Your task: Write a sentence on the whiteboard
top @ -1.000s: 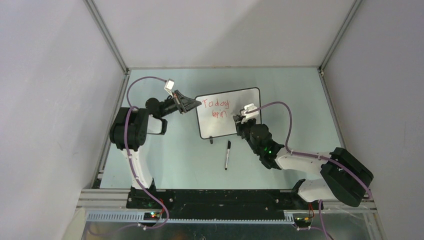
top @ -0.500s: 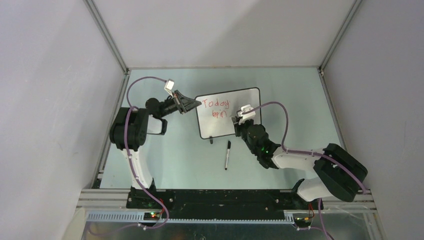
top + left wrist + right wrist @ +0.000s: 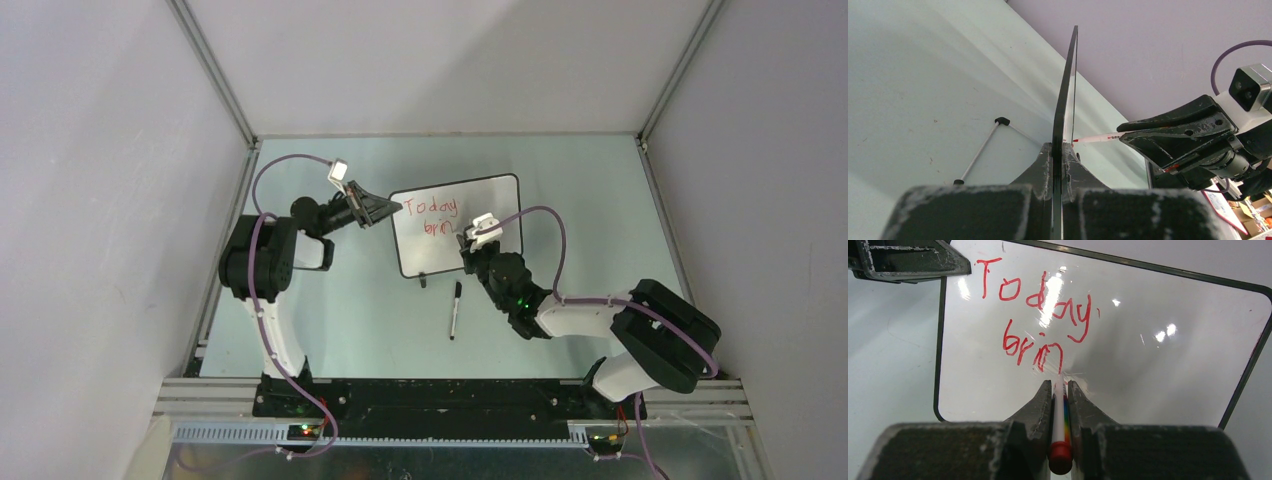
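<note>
The whiteboard [image 3: 485, 225] stands tilted at mid-table, and my left gripper [image 3: 392, 208] is shut on its left edge. From the left wrist the whiteboard [image 3: 1066, 90] shows edge-on, clamped between the fingers of that gripper [image 3: 1059, 150]. The sentence [image 3: 1038, 300] reads "Today" in red, with "brin" [image 3: 437, 228] under it. My right gripper [image 3: 1060, 385] is shut on a white marker with a red end [image 3: 1059, 415]. The marker's tip touches the whiteboard face [image 3: 1158, 365] just below the last letter. The left wrist view also catches the marker [image 3: 1095, 138].
A black and white pen [image 3: 455, 309] lies loose on the table in front of the board. A small black foot [image 3: 422, 283] sticks out under the board's lower edge. Grey enclosure walls close in the table on the left, right and back.
My right gripper and its marker have shifted a little to the left across the board, and the right arm's elbow followed leftward. The left arm and the board have stayed still.
</note>
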`<control>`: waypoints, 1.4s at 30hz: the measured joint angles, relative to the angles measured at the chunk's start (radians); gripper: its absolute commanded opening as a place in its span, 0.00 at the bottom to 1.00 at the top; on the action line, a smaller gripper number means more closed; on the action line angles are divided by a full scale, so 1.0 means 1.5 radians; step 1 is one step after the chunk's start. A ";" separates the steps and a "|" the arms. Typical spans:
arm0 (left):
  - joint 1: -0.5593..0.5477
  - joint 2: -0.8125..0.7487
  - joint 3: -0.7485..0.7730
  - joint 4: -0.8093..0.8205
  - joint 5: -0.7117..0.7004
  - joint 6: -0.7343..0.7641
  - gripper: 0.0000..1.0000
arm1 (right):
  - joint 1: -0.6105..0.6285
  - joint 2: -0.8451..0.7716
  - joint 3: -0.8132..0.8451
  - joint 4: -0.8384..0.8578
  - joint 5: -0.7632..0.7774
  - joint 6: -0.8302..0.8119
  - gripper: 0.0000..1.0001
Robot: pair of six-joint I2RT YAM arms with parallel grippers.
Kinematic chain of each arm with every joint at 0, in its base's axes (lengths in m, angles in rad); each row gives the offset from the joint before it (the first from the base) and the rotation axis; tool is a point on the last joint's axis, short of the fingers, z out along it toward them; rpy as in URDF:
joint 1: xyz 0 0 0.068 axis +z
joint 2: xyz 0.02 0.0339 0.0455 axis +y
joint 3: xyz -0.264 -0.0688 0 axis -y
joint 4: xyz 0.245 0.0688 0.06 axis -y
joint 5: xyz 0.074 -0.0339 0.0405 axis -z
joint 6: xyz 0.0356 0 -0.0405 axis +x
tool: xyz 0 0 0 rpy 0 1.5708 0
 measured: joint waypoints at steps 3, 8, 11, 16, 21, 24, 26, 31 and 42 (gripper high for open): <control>0.000 0.000 0.000 0.000 0.000 0.000 0.00 | 0.003 0.000 0.000 -0.001 0.002 0.001 0.00; 0.000 0.000 0.000 0.000 0.000 0.000 0.00 | 0.013 -0.004 0.000 -0.003 0.009 0.003 0.00; 0.000 0.000 0.000 0.000 0.000 0.000 0.00 | 0.019 -0.018 -0.006 0.000 0.014 0.003 0.00; 0.000 0.000 0.000 0.000 0.000 0.000 0.00 | 0.021 -0.040 -0.028 0.013 0.017 0.003 0.00; 0.000 0.000 0.000 0.000 0.000 -0.001 0.00 | 0.012 -0.040 -0.028 0.017 0.015 0.008 0.00; 0.000 0.000 0.000 0.000 0.000 -0.001 0.00 | -0.003 -0.040 -0.029 0.018 0.007 0.017 0.00; 0.000 0.000 0.000 0.000 0.000 -0.001 0.00 | -0.015 -0.040 -0.029 0.018 -0.003 0.024 0.00; 0.000 0.000 0.000 0.000 0.000 -0.001 0.00 | -0.032 -0.044 -0.029 0.021 -0.019 0.034 0.00; 0.000 0.000 0.000 0.000 0.000 -0.001 0.00 | -0.043 -0.044 -0.028 0.028 -0.037 0.039 0.00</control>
